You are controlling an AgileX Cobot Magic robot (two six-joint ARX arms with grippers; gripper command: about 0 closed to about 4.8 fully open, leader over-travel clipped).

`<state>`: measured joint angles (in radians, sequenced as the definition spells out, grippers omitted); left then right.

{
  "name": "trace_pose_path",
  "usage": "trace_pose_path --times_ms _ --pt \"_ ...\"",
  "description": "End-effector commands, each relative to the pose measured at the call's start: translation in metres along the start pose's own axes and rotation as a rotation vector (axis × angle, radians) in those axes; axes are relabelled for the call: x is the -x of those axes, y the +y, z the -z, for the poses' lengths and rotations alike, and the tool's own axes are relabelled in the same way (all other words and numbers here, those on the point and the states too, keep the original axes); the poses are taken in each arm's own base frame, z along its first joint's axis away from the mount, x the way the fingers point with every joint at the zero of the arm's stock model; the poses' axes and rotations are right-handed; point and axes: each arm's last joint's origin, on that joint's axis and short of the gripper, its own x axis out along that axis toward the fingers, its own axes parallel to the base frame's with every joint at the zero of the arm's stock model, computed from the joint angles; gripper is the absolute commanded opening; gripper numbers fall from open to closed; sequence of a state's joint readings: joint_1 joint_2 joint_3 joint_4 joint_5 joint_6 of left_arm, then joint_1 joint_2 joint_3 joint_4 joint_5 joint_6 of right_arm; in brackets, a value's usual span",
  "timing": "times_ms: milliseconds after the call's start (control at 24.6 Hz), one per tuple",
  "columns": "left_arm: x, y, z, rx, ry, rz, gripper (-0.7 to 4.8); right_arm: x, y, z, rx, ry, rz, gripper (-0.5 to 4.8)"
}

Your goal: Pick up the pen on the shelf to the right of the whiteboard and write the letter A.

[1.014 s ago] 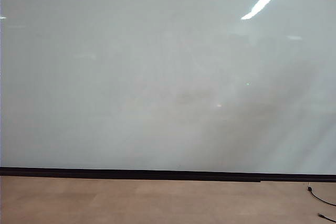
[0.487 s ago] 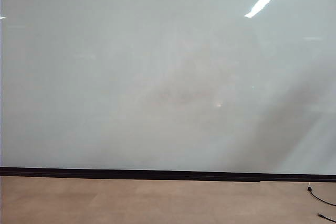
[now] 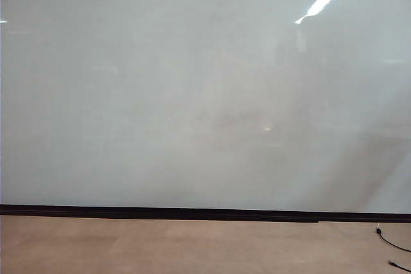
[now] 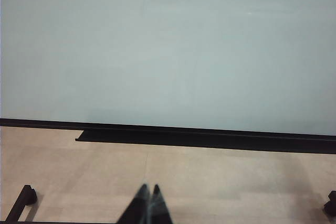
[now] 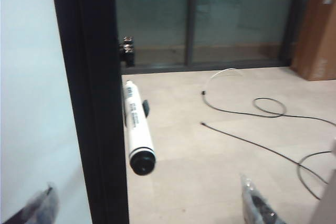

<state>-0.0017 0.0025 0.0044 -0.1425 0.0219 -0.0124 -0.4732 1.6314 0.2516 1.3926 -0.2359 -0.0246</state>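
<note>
Pen (image 5: 138, 127) is the landmark: it lies along the black frame (image 5: 94, 98) at the whiteboard's (image 5: 29, 77) edge, apparently on a small shelf there, handy for writing. No letter A shows on the board yet. Well away from the pen, the left gripper (image 4: 147, 208) hangs low before the board, fingers narrow, tips nearly together, probably idle. The right gripper (image 5: 152, 205) faces the pen's dark end, fingers (image 5: 257, 205) spread wide on either side of it, seemingly ready to take it.

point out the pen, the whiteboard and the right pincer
pen (image 5: 137, 124): right wrist view, middle of the white barrel
whiteboard (image 3: 160, 94): exterior view, bare board face
right pincer (image 5: 152, 208): right wrist view, open gap midway between fingertips
</note>
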Motion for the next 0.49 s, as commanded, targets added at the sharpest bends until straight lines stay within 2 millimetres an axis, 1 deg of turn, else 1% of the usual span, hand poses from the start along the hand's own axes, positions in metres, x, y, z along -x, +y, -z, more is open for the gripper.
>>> trace_pose_path --times_ms 41,162,203,243,284,325,365,446,487 --pt "0.0 0.0 -0.001 -0.004 -0.01 0.001 -0.04 -0.014 -0.002 0.002 0.006 -0.011 -0.058 4.79" --pt "0.0 0.0 -0.001 -0.005 -0.01 0.001 -0.04 -0.026 -0.004 0.004 0.013 -0.012 -0.098 4.79" --pt "0.0 0.0 -0.002 -0.004 -0.01 0.001 -0.05 -0.035 -0.007 0.005 0.018 -0.02 -0.128 4.79" --pt "0.0 0.0 -0.001 -0.004 -0.01 0.001 -0.04 -0.039 -0.009 0.005 0.021 -0.024 -0.142 4.79" --pt "0.0 0.0 -0.002 -0.005 -0.01 0.001 -0.05 -0.046 -0.014 0.006 0.023 -0.03 -0.172 4.79" --pt "0.0 0.0 -0.001 -0.005 -0.01 0.0 -0.05 -0.05 -0.017 0.006 0.025 -0.033 -0.186 4.72" --pt "0.0 0.0 -0.002 -0.004 -0.01 0.0 -0.05 -0.054 -0.023 0.008 0.025 -0.033 -0.2 4.51" --pt "0.0 0.0 -0.002 -0.004 -0.01 0.001 -0.05 -0.06 -0.03 0.011 0.025 -0.033 -0.23 4.47" --pt "0.0 0.0 -0.001 -0.005 -0.01 0.001 -0.05 -0.061 -0.03 0.01 0.026 -0.037 -0.234 4.47"
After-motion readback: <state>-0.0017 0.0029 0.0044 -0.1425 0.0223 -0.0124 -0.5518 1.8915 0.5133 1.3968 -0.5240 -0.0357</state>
